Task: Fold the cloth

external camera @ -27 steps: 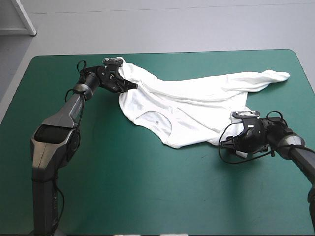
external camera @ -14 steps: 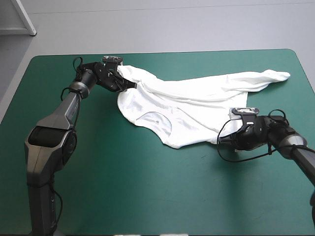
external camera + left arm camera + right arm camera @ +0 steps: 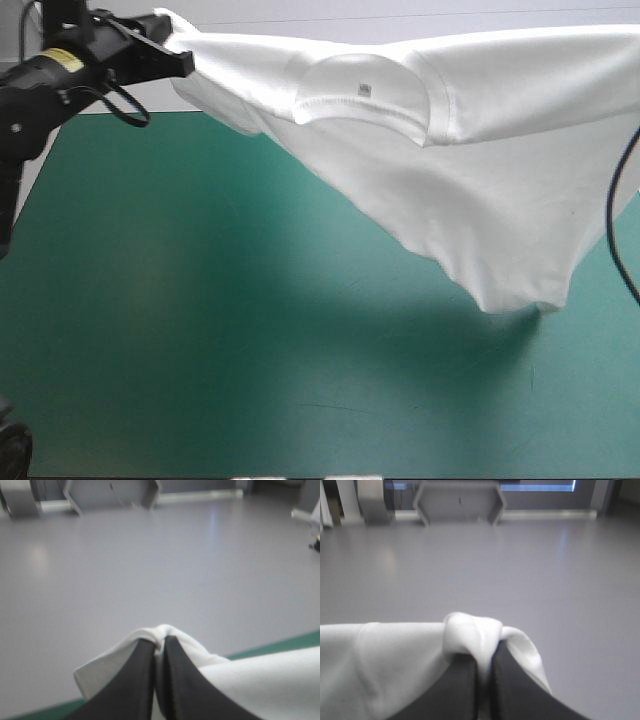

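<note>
The white T-shirt [image 3: 470, 180] hangs in the air above the teal-green cover [image 3: 180, 330], stretched wide between both arms. Its collar [image 3: 360, 90] faces the high camera, and its lowest fold [image 3: 520, 295] dangles over the table's right half. My left gripper [image 3: 186, 62] is raised at the upper left, shut on one top corner. The left wrist view has its black fingers [image 3: 142, 680] pinched on a white fold [image 3: 160, 632]. My right gripper [image 3: 486, 662] is shut on the other corner [image 3: 470, 627]; it lies outside the high view.
The shirt's shadow falls across the middle of the cover. Both wrist views look level over a grey floor beyond the table.
Earlier the shirt lay crumpled on the table with a gripper at each end. The right gripper closed on it, and both arms have since lifted it, spreading it in the air.
</note>
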